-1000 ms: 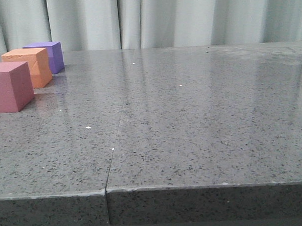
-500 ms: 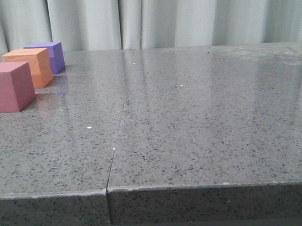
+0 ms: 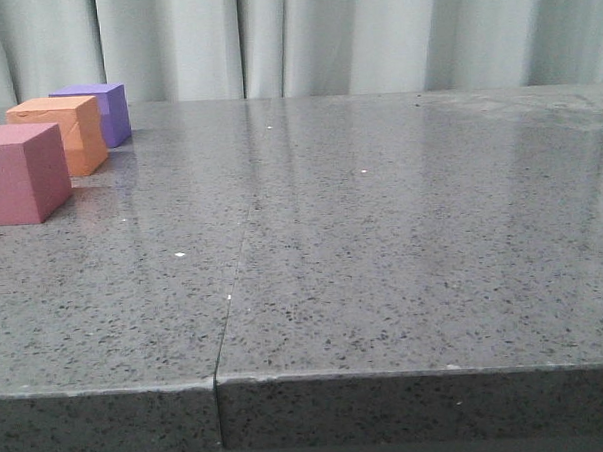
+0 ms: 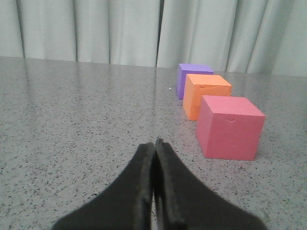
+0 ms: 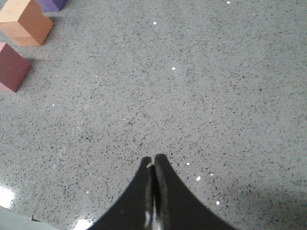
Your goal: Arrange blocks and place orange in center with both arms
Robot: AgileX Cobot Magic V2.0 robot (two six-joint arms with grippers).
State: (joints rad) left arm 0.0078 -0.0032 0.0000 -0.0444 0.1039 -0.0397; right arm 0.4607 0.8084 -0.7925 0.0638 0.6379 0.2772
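Three foam blocks stand in a row at the far left of the grey speckled worktop [image 3: 382, 232], running away from the near edge: the pinkish-red block [image 3: 19, 173] nearest, the orange block [image 3: 62, 131] in the middle, the purple block [image 3: 96, 110] farthest, close to the pale curtain [image 3: 323, 35]. The orange block stands just beside its two neighbours; whether the faces touch cannot be told. A seam [image 3: 229, 289] divides the worktop into two slabs, and all three blocks stand on the left slab. Left gripper [image 4: 154, 143]: fingers pressed together with nothing between them, low over bare worktop, well apart from the blocks, which stand ahead and to one side of it. Right gripper [image 5: 153, 158]: fingers likewise pressed together and holding nothing, above open worktop, the blocks well apart from it. Neither gripper appears in the front view
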